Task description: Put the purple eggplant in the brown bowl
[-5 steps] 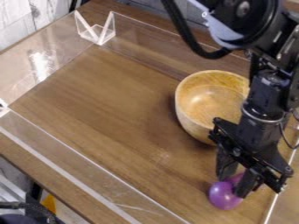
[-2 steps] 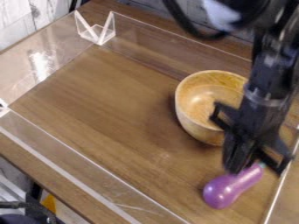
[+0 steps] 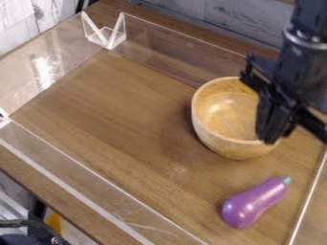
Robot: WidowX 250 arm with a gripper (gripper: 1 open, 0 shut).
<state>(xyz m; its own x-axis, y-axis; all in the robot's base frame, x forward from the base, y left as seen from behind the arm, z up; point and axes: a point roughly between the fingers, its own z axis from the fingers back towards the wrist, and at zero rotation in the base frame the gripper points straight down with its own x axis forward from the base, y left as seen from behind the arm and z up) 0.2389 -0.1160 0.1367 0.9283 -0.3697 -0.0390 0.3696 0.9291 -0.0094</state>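
Purple and glossy, the purple eggplant (image 3: pixel 257 201) lies loose near the bench's (image 3: pixel 115 115) near right corner; it looks light, stiff and slippery. Best taken across its middle. The pincer (image 3: pixel 272 134), pressed together and empty, hangs over the brown bowl's (image 3: pixel 205 103) rim.

Even, bright light; white glare streaks the clear plastic wall (image 3: pixel 57 57); the black robot hand (image 3: pixel 273 134) smears with motion blur.

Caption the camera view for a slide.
End effector shut, empty, above the brown bowl; purple eggplant lying on the table.
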